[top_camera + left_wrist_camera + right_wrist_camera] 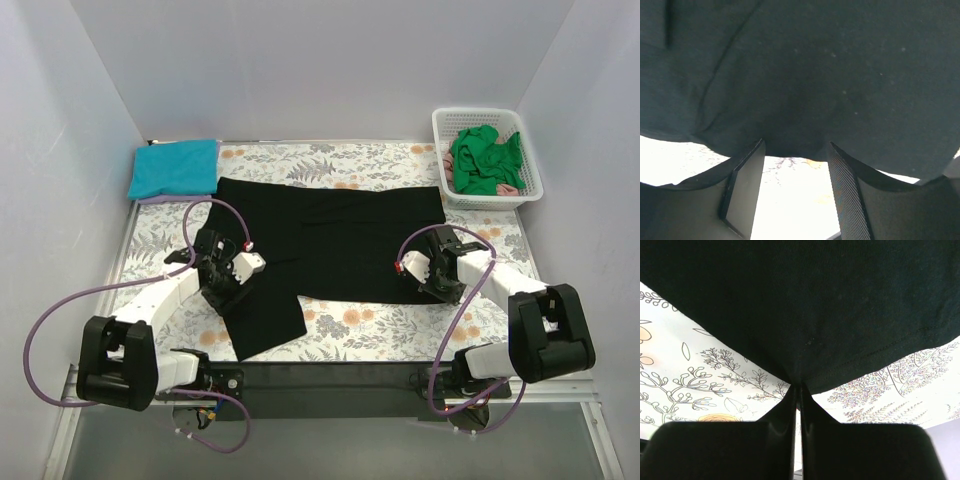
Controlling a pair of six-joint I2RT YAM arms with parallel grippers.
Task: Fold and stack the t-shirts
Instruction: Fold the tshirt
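Pinching black t-shirt (805,300), right gripper (799,390) low.

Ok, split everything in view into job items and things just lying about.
Job items: black t-shirt; folded teal t-shirt; green t-shirts in the basket.
Lying about: white basket; floral table cover.

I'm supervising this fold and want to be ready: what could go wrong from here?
1. The right jaws pinch only the very hem of the black shirt; it could slip out on lifting.
2. The left jaws stand open at the shirt's edge; lifting from one side alone might bunch the cloth.
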